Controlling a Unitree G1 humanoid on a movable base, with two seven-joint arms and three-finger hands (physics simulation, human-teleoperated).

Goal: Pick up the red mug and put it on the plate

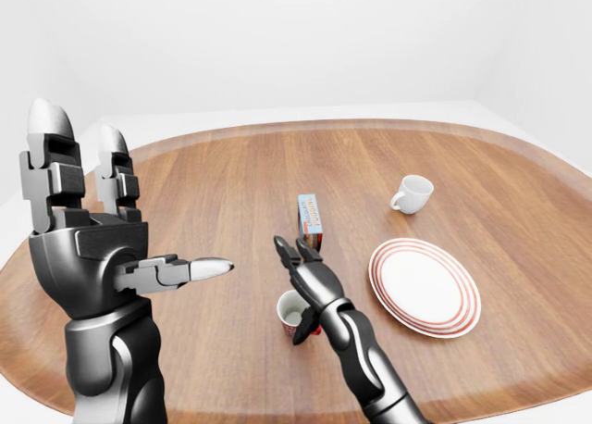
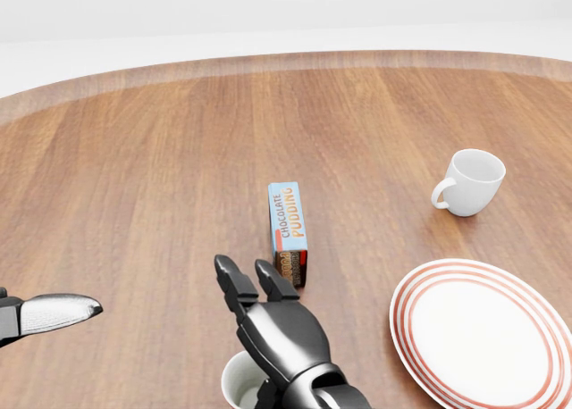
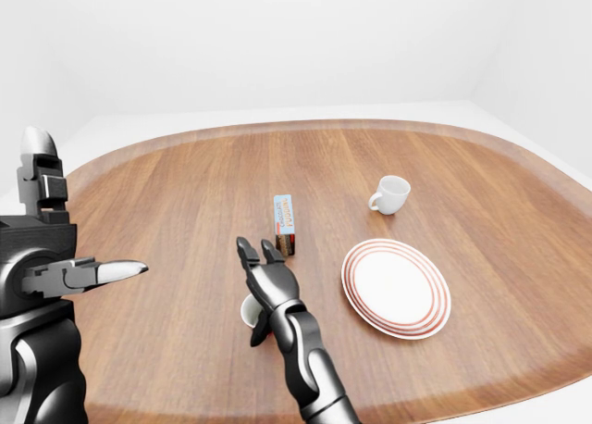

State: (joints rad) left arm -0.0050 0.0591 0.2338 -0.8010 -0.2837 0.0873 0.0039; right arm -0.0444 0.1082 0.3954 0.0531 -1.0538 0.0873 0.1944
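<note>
The red mug, white inside, stands upright on the wooden table, at lower centre of the left-eye view. My right hand is right over its right side, fingers stretched out and open, thumb hanging down beside the mug. The hand hides part of the mug. The white plate with red rings lies to the mug's right, bare. My left hand is raised at the left, open and empty, well away from the mug.
A blue chocolate pudding box stands just above the mug and my right hand. A white cup stands above the plate. The table's rounded edge runs along the bottom of the eye views.
</note>
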